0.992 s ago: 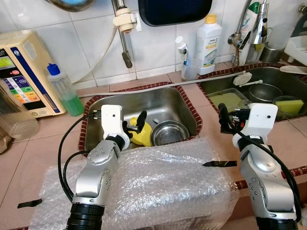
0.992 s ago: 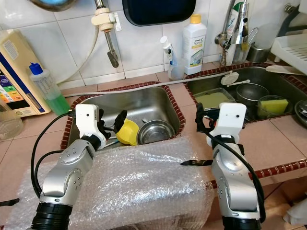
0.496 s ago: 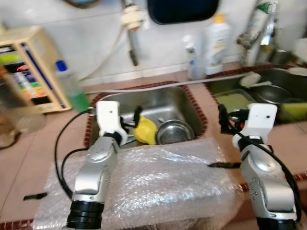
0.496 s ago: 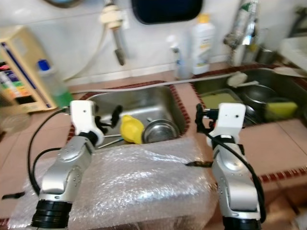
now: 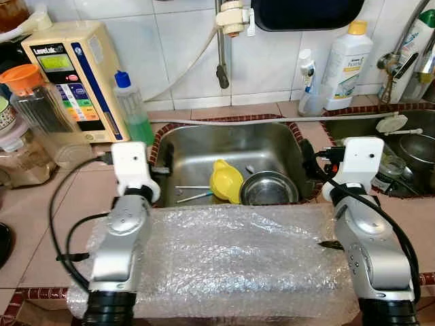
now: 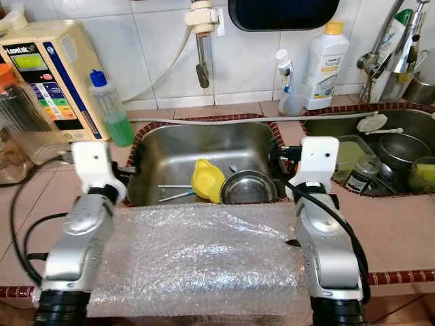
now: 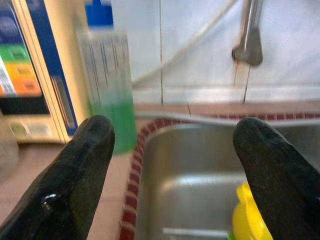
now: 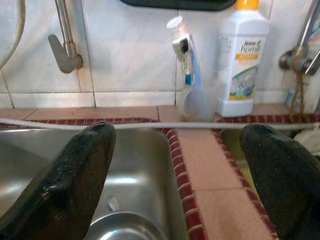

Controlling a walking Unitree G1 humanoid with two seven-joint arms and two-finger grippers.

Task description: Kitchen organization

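A steel sink (image 5: 224, 146) holds a yellow cup (image 5: 225, 180), a steel bowl (image 5: 268, 190) and thin utensils (image 5: 194, 197). In front of it a sheet of bubble wrap (image 5: 231, 261) lies over the counter, under both my arms. My left gripper (image 7: 172, 145) is open and empty at the sink's left rim, facing a bottle of green liquid (image 7: 107, 75). Open and empty as well, my right gripper (image 8: 175, 150) hovers at the sink's right rim, facing a white detergent bottle (image 8: 242, 60).
A cream water machine (image 5: 71, 75) and an orange-lidded jar (image 5: 37, 109) stand at the back left. A tap (image 5: 221, 41) hangs over the sink and a grey hose (image 5: 272, 119) runs behind it. A second sink (image 5: 408, 156) with pots lies to the right.
The whole picture has shifted as the camera moved, so the back left counter now shows. Both arms sit further left against the sink; the left gripper has gone from over the basin to its left rim.
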